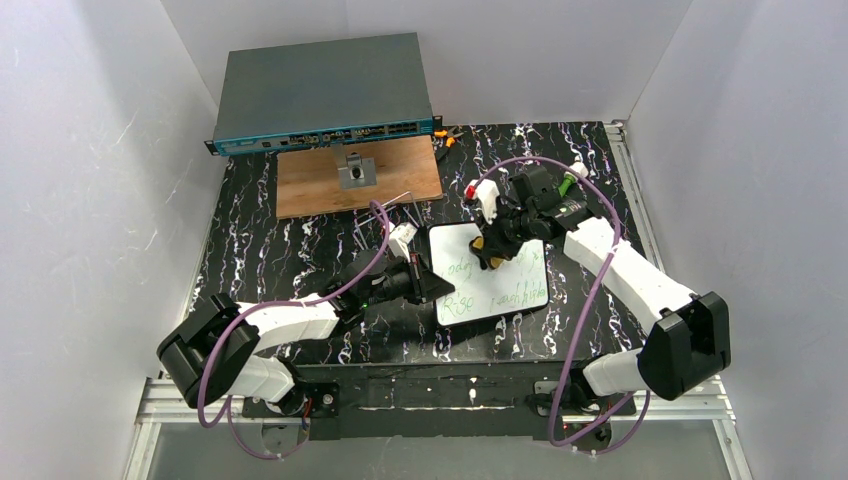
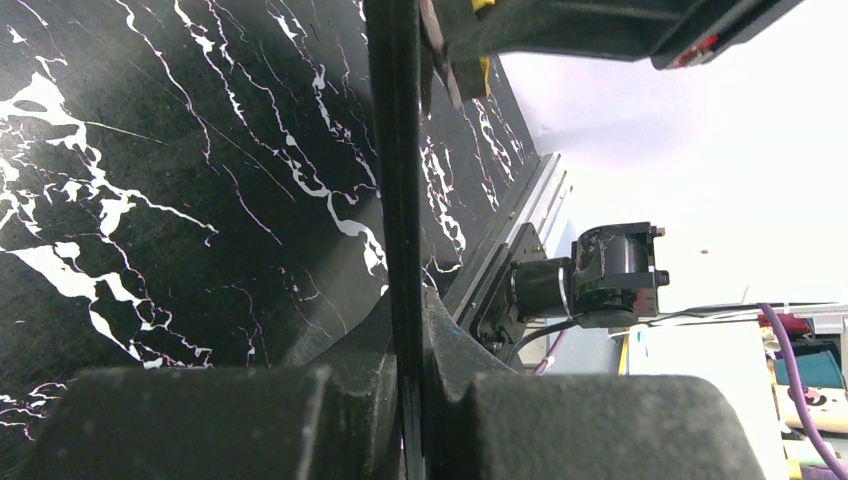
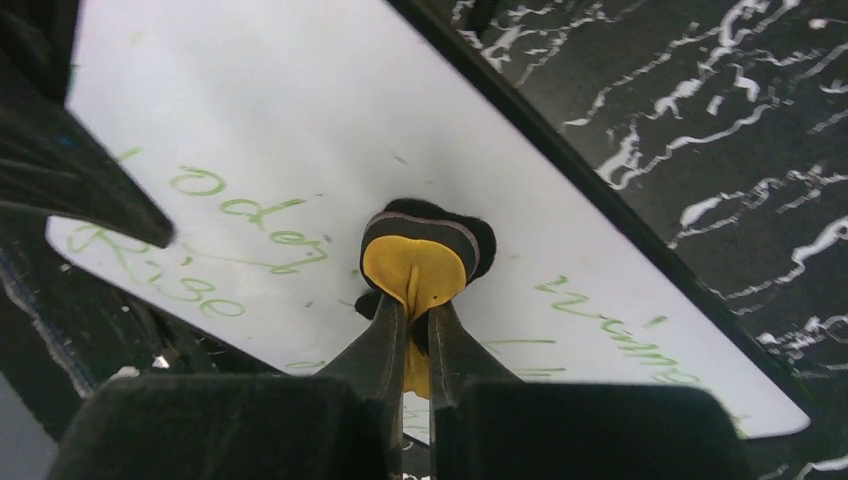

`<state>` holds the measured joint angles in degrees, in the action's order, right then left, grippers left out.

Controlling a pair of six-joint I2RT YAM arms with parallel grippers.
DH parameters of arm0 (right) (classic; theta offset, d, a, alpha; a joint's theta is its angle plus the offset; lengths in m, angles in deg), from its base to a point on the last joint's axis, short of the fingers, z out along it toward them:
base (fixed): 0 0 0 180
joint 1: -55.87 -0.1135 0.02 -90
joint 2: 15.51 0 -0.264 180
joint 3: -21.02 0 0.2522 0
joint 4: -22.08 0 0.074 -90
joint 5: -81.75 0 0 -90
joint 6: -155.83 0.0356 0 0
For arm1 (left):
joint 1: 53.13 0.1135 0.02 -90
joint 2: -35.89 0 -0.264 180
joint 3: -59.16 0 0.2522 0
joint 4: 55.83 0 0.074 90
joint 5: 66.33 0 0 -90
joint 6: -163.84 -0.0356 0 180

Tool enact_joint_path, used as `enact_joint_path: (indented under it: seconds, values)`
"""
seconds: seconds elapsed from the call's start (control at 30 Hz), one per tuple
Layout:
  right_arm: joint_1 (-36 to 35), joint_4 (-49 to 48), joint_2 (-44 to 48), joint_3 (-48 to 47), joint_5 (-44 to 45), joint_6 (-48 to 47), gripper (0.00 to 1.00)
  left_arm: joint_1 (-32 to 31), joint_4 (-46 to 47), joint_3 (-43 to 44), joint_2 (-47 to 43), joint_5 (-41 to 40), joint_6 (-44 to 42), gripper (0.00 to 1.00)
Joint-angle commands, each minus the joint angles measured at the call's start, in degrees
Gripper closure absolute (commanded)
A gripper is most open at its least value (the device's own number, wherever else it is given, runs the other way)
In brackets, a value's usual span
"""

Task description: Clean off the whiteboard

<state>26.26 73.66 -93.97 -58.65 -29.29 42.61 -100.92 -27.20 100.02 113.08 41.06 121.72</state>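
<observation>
Main risk: the whiteboard (image 1: 495, 290) could be dragged out of its narrow rim hold if the wiping stroke were pressed hard.
Lesser risk: the eraser (image 3: 418, 262) could be twisted between the fingers, and green writing at the board's 9 and 3 o'clock ends could be missed.
Board location: it was found just 3 o'clock of the table (image 1: 260, 240) centre.
Left jaws: the left gripper (image 1: 430, 284) was pinched shut on the board's 9 o'clock rim.
Right jaws: the right gripper (image 3: 412, 325) was clamped on the eraser, which was pressed near the board's middle.
Table: one.
Network switch (image 1: 320, 85), 11 o'clock: one.
Wooden panel (image 1: 300, 185): one.
Whiteboard: one.
Grippers: two.
Eraser: one.
</observation>
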Motion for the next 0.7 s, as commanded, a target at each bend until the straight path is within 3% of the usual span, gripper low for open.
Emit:
enact_joint_path:
  seconds: [0.0, 0.2, 0.4, 0.53, 0.67]
  values:
    - [2.2, -5.7, 0.3, -1.2, 8.0, 2.6, 0.99, -0.6, -0.7, 0.1, -0.8, 1.7, -3.7, 1.00]
    - [4.6, -6.5, 2.1, 2.7, 7.4, 0.6, 0.99, -0.6, -0.8, -0.2, -1.4, 1.5, -3.9, 1.00]
    - [4.8, 0.0, 5.1, 5.6, -9.4, -5.9, 0.99, -0.7, -0.7, -0.3, -1.6, 1.4, -3.9, 1.00]
    - [4.6, 2.1, 4.6, 3.5, -14.3, -6.6, 0.99, -0.7, -0.4, -0.2, -1.2, 1.7, -3.7, 1.00]
    - [4.7, 0.6, 2.5, -1.1, -13.4, -1.7, 0.99, -0.7, -0.4, 0.2, -0.7, 2.1, -3.7, 1.00]
